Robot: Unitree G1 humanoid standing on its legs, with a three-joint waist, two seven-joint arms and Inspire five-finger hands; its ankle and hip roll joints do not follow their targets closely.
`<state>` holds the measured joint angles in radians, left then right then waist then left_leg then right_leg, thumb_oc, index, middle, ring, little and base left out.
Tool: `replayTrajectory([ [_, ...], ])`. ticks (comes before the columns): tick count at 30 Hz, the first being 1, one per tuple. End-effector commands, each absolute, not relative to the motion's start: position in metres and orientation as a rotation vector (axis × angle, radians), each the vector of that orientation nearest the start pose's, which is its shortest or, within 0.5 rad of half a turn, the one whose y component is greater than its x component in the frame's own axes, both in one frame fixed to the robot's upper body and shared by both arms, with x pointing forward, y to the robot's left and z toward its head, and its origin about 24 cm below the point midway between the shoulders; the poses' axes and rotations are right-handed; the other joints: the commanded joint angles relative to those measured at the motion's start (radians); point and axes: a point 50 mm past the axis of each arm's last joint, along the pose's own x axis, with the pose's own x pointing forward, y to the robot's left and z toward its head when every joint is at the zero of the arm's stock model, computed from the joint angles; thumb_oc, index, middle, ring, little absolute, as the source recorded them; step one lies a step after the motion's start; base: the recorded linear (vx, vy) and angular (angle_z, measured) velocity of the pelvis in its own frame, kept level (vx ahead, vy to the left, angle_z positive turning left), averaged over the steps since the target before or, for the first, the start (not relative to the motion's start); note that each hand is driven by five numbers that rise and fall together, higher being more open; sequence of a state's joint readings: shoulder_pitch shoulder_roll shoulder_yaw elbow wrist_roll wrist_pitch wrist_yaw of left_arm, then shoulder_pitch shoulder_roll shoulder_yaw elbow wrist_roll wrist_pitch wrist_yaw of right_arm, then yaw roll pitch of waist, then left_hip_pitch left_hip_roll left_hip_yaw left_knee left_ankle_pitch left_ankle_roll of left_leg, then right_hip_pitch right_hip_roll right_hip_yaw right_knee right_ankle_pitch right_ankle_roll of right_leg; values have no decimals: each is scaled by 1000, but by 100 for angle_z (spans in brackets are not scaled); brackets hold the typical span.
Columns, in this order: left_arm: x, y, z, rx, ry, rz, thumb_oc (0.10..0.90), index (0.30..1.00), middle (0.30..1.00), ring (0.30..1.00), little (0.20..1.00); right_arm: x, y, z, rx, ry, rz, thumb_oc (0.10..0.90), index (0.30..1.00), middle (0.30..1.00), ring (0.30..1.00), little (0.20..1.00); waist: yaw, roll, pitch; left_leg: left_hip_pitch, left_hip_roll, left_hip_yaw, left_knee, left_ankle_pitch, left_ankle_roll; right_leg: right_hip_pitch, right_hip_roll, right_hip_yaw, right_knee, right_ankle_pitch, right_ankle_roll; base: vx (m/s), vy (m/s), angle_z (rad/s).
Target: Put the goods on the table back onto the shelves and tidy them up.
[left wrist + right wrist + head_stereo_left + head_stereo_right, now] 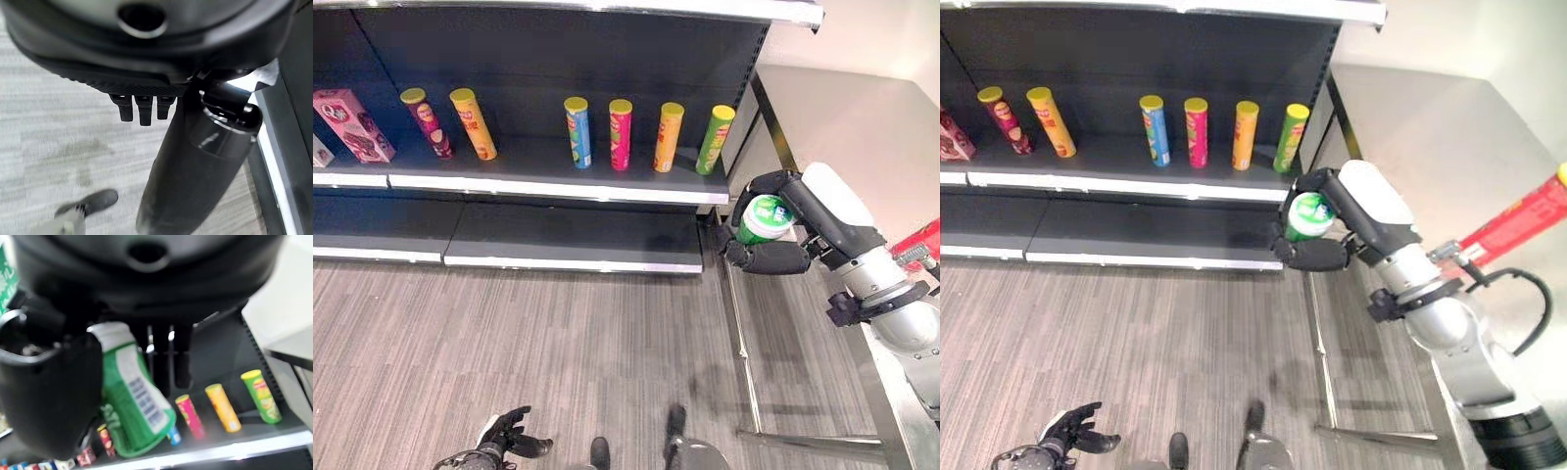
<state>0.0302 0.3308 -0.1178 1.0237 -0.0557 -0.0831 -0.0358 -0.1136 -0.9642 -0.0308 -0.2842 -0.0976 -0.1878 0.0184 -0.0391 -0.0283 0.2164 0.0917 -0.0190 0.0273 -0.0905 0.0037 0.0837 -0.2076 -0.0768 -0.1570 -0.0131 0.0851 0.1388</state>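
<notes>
The right hand was wrapped around a green-and-white cylindrical snack container, thumb below and fingers over it, likely so it would not slip while carried off the grey metal table. Just beyond the hand, the dark metal shelf held upright tubes, the green tube nearest. The left hand hung low, fingers loosely spread and empty.

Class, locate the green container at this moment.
The green container is clasped in the right hand, held just right of the shelf's end, near the green tube, beside the grey table.
</notes>
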Motion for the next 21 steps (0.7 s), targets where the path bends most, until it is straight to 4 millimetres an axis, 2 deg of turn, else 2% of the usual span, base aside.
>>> replayTrajectory([
  [1,137,269,-124,366,912,15,800,900,900,900,900,241,-235,260,-1044,-802,33,400,300,300,300,300,15,-40,-29,5,-17,56,3,-63,-111,46,11,-25,-38,61,35,231,-39,63],
  [3,140,266,-124,358,902,10,800,900,900,900,900,242,-235,260,-1039,-808,26,400,300,300,300,300,7,-45,-32,13,-23,39,3,-72,-109,50,11,-53,-57,82,37,244,-57,61],
  [4,138,261,-126,356,906,-3,800,900,900,900,900,242,-234,263,-1033,-819,28,400,300,300,300,300,12,-53,-51,36,-33,30,3,-98,-103,75,6,-66,-74,82,28,349,-92,35],
  [10,127,261,-130,352,939,8,800,900,900,900,900,248,-224,265,-1024,-841,76,400,300,300,300,300,25,-40,-85,114,-2,33,6,-130,-117,142,35,-58,-74,47,5,247,-83,15],
  [11,129,261,-129,342,927,16,800,900,900,900,900,249,-220,267,-1007,-859,96,400,300,300,300,300,33,-46,-80,95,9,42,116,-160,-132,173,33,-65,-74,24,-5,171,-106,10],
  [12,129,261,-129,341,927,18,800,900,900,900,900,249,-220,268,-1006,-860,97,400,300,300,300,300,31,-45,-79,86,10,41,135,-171,-133,174,34,-66,-74,24,-6,120,-118,2],
  [13,131,261,-127,333,915,19,800,900,900,900,900,250,-218,269,-999,-868,103,400,300,300,300,300,37,-50,-68,50,13,47,231,-167,-152,197,32,-69,-74,11,-17,34,-80,4],
  [14,132,260,-126,327,907,19,800,900,900,900,900,251,-218,270,-998,-872,103,400,300,300,300,300,44,-56,-55,-3,14,47,351,-149,-166,214,28,-71,-74,1,-27,49,-107,9],
  [16,136,258,-125,321,896,17,800,900,900,900,900,251,-217,274,-998,-886,94,400,300,300,300,300,58,-63,-24,-118,21,36,572,-71,-199,245,23,-76,-74,-19,-56,37,-78,14],
  [17,135,255,-126,303,898,18,800,900,900,900,900,251,-220,275,-1007,-879,81,400,300,300,300,300,63,-67,-11,-188,65,55,640,-28,-201,272,20,-83,-74,-42,-68,112,-22,11],
  [18,135,255,-127,294,902,18,800,900,900,900,900,251,-221,277,-1017,-879,76,400,300,300,300,300,67,-69,-10,-216,94,66,617,-32,-191,281,13,-82,-74,-50,-64,125,4,13],
  [19,134,254,-127,294,902,17,800,900,900,900,900,251,-221,277,-1017,-879,76,400,300,300,300,300,70,-67,-10,-215,96,68,619,-36,-191,282,14,-80,-74,-51,-64,214,93,26],
  [20,129,254,-129,291,920,14,800,900,900,900,900,250,-221,276,-1018,-878,74,400,300,300,300,300,74,-68,-17,-207,143,75,494,-75,-174,298,5,-73,-74,-65,-50,224,133,24],
  [21,128,256,-129,301,927,12,800,900,900,900,900,250,-222,276,-1016,-880,71,400,300,300,300,300,79,-72,-23,-192,161,75,387,-50,-174,296,-8,-70,-74,-69,-41,218,131,7],
])
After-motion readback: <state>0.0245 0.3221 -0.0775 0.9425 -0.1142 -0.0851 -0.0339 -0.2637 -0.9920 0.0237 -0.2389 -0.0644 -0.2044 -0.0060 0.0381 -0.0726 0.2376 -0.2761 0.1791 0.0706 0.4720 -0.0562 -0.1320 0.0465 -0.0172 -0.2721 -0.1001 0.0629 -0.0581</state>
